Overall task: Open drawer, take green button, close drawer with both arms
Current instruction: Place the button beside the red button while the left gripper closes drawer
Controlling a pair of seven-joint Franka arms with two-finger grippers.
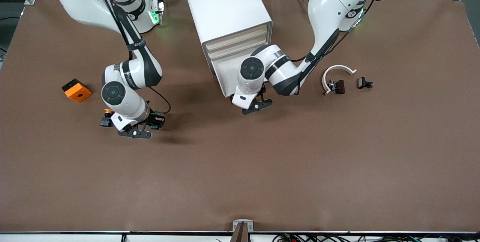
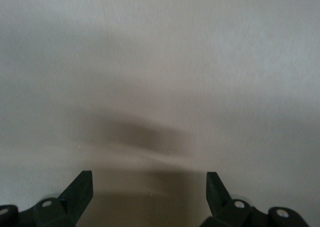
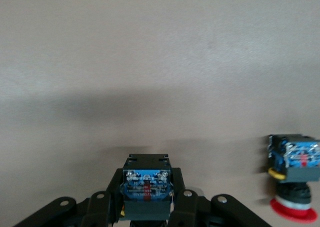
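Observation:
The white cabinet (image 1: 225, 5) stands at the middle of the table's robot side, its cream drawer fronts (image 1: 240, 43) facing the front camera. My left gripper (image 1: 257, 106) is low against the cabinet's front, open and empty. In the left wrist view (image 2: 150, 187) it faces only a plain cream surface. My right gripper (image 1: 137, 133) is low over the table toward the right arm's end. In the right wrist view (image 3: 146, 207) it is shut on a button (image 3: 146, 187) with a dark blue-black body. That button's cap is mostly hidden. A bit of green cap shows in the front view.
A second button (image 3: 294, 184) with a red cap stands on the table beside my right gripper; it also shows in the front view (image 1: 107, 117). An orange block (image 1: 77, 90) lies near it. A white curved piece (image 1: 336, 72) and small dark parts (image 1: 364, 83) lie toward the left arm's end.

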